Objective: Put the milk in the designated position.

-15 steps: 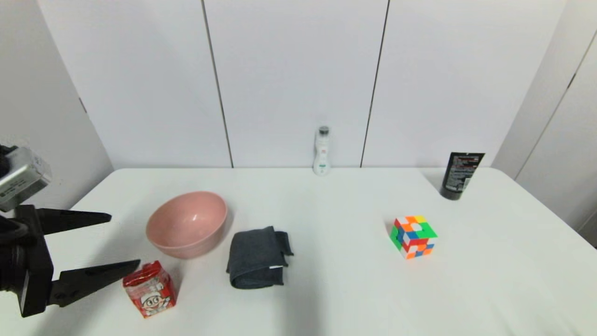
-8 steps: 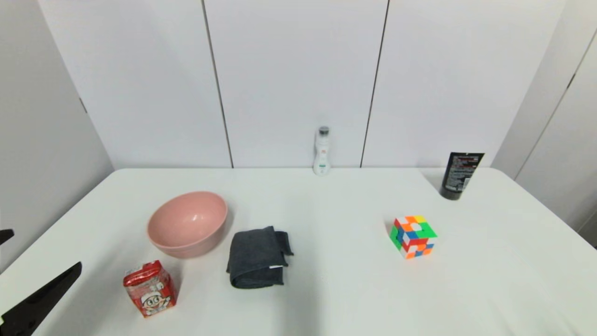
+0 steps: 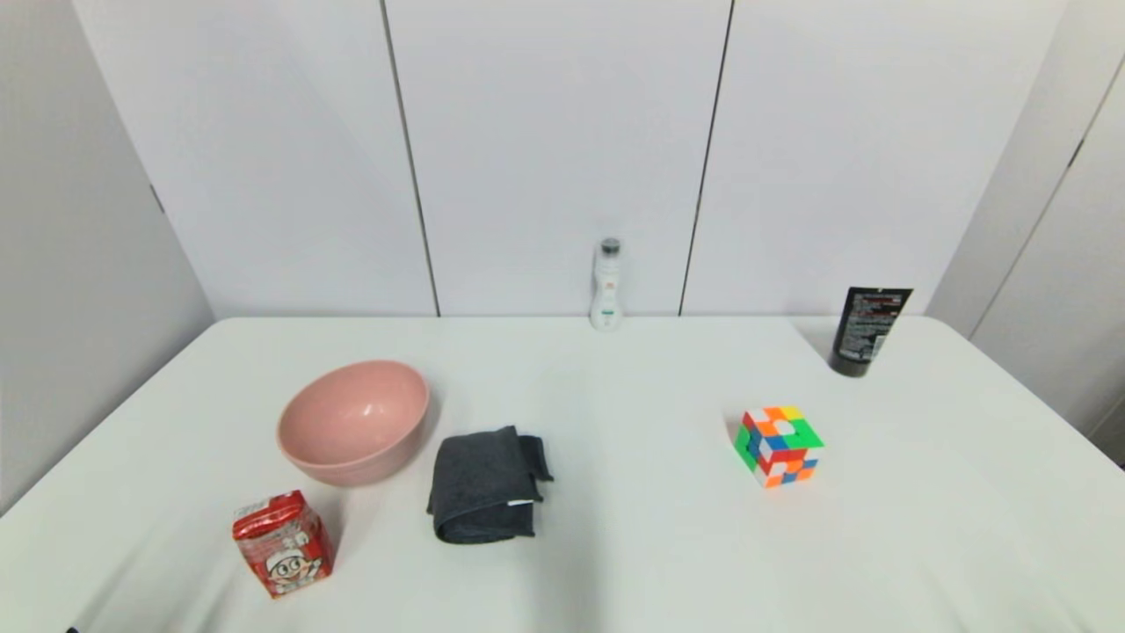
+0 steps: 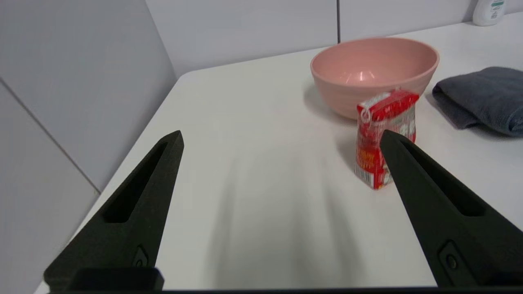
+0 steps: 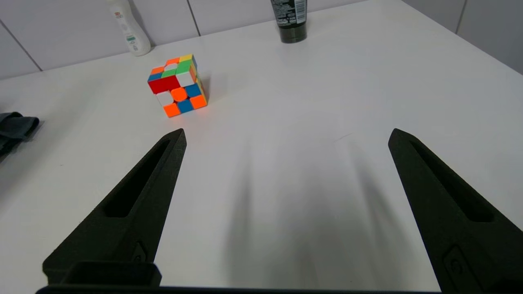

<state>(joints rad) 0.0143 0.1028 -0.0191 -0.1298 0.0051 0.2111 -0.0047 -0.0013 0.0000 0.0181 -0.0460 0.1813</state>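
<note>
A: Milk [image 3: 282, 545] in the head view: small red carton, upright on the tabletop [image 3: 615, 396], near the front left corner. Cartoon face toward the camera, crinkled red top up.

B: Neighbours?

A: Pink bowl [image 3: 354, 422] just behind it, apart. Folded dark grey cloth [image 3: 486, 484] to the right of carton and bowl. Colour cube [image 3: 779, 444] on the right half. Slim white bottle [image 3: 606, 284] at the back edge, centre; black tube [image 3: 867, 331] at the back right. Neither arm shows in this view.

B: Left wrist view?

A: Left tool [image 4: 280, 136] spread wide, holding nothing, low over the tabletop's left edge. Milk [image 4: 385, 138] stands beyond the fingers, off to one side; one finger [image 4: 439, 212] overlaps the carton's lower corner in the picture, and whether it touches I cannot tell. Bowl [image 4: 374, 73] behind the carton, cloth [image 4: 484, 98] beside the bowl, base of the white bottle [image 4: 489, 10] at the far edge.

B: Right wrist view?

A: Right tool [image 5: 286, 134] also wide apart and holding nothing, over bare tabletop on the right side. Cube [image 5: 177, 85] ahead, well clear of the fingers. White bottle [image 5: 127, 28] and black tube [image 5: 291, 18] farther back. Corner of the cloth [image 5: 14, 128] at the picture's edge.
</note>
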